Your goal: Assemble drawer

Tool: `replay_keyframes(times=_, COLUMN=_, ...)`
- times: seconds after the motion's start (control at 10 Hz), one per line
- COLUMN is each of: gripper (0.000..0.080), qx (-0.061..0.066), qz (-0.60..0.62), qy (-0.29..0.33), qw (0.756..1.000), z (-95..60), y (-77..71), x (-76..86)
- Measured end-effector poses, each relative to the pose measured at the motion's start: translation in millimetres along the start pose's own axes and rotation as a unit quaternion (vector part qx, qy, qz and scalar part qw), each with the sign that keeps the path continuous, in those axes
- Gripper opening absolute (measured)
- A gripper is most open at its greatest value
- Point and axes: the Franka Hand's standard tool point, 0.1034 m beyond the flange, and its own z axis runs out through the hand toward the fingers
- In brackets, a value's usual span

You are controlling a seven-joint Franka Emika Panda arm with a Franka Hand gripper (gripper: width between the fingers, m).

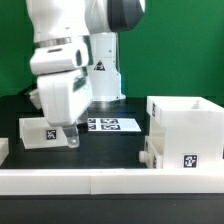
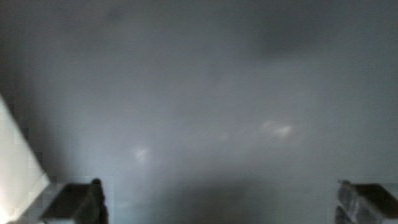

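The two-finger gripper (image 1: pixel 68 137) of the white arm hangs low over the black table (image 1: pixel 120 150), its dark fingers (image 2: pixel 77 203) spread wide around nothing. A small white open-top plastic tray (image 1: pixel 38 131) with a square tag sits just beside it on the exterior view's left; the large white boxy housing (image 1: pixel 188 118) and second small tray (image 1: pixel 170 155) stand together well apart on that view's right

dark matte desk (image 1: pixel 118 146), bare beneath the jaws in the wrist view. small white tray (image 1: pixel 38 131) with a square tag, just beside the jaws on the exterior view's left; contact unclear. marker board (image 1: pixel 112 125) flat, just behind the jaws. large housing (image 1: pixel 186 118) well apart from the jaws, exterior view's right. second tray (image 1: pixel 180 156) at its left side. low white border wall (image 1: pixel 100 180) along the near edge.
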Motion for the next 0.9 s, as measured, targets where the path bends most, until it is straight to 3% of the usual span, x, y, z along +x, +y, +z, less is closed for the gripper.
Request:
replay_keyframes(times=0.2, gripper=0.0649, qx=-0.017, qz=0.019, qy=-0.012, qw=1.000, z=-9.2, y=-22.8, x=-10.0)
replay_keyframes(times=0.3, gripper=0.0649, qx=-0.014, qz=0.023, qy=-0.014, qw=1.000, z=-11.5, y=-31.2, x=-14.9)
replay_keyframes(times=0.6, gripper=0.0649, qx=-0.012, qz=0.038, qy=-0.015, qw=0.999, z=-11.3, y=-33.1, x=-19.4)
replay_keyframes(times=0.9, gripper=0.0649, qx=-0.013, qz=0.151, qy=-0.013, qw=0.988, z=-10.5, y=-33.5, x=-19.2)
